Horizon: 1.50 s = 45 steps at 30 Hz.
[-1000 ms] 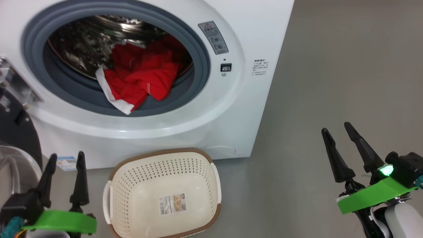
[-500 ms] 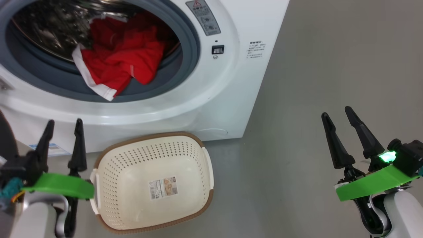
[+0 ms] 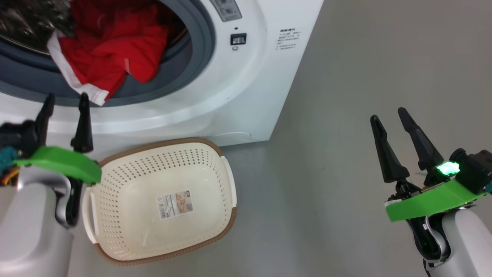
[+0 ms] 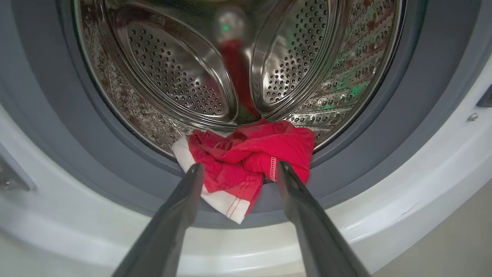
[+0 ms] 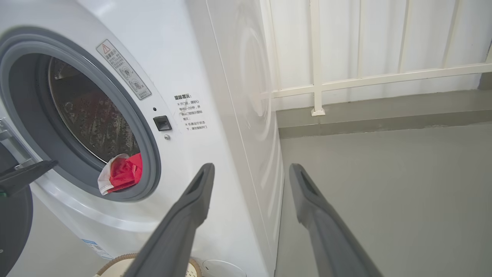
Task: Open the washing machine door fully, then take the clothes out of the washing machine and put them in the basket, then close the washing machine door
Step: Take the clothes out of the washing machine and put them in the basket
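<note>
The white washing machine (image 3: 238, 96) stands open, and red clothes (image 3: 111, 50) with a white trim band lie at the drum's mouth on the grey gasket. The washing machine door (image 5: 11, 223) shows as a black edge, swung aside at the lower left of the right wrist view. The cream basket (image 3: 161, 143) sits on the floor in front of the machine, holding nothing. My left gripper (image 3: 66, 96) is open just short of the machine's lower rim. In the left wrist view it (image 4: 240, 165) points at the clothes (image 4: 250, 154). My right gripper (image 3: 387, 113) is open over bare floor, right of the machine.
Grey floor (image 3: 346, 77) spreads to the right of the machine. A white railing (image 5: 319, 57) and a low ledge run behind it. The steel perforated drum (image 4: 177, 77) is deep behind the clothes.
The head camera has swung, shifting the machine up and left in the picture. My left gripper has moved from beside the basket towards the drum opening. The right gripper has hardly moved.
</note>
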Tool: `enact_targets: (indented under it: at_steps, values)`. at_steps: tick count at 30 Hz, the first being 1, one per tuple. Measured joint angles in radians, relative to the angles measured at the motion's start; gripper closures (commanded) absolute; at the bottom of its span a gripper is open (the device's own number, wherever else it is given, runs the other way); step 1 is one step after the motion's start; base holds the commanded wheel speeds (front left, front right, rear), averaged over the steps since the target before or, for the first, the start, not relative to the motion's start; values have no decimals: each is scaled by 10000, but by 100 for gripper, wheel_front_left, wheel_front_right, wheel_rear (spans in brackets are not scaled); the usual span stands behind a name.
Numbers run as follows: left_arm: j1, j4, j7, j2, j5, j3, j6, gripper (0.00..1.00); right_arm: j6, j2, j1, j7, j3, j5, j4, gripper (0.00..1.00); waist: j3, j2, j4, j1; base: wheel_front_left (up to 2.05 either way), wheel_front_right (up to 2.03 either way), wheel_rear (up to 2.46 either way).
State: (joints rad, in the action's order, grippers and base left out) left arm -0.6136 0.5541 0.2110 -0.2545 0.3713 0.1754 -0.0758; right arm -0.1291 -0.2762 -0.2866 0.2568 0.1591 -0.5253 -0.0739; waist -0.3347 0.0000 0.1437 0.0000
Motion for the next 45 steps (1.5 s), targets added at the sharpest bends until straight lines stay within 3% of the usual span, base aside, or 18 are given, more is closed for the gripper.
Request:
enact_targets:
  at_steps: [25,45]
  values:
    - [-4857,3670,-972,40,384,487,-420,0,0,713,-866,2,351,230,249,0,-1779,0,973,0,0,0,0]
    - [-6734,6602,-2708,33,754,723,-431,0,0,1074,-1061,2,437,230,244,0,-2339,0,1652,0,0,0,0]
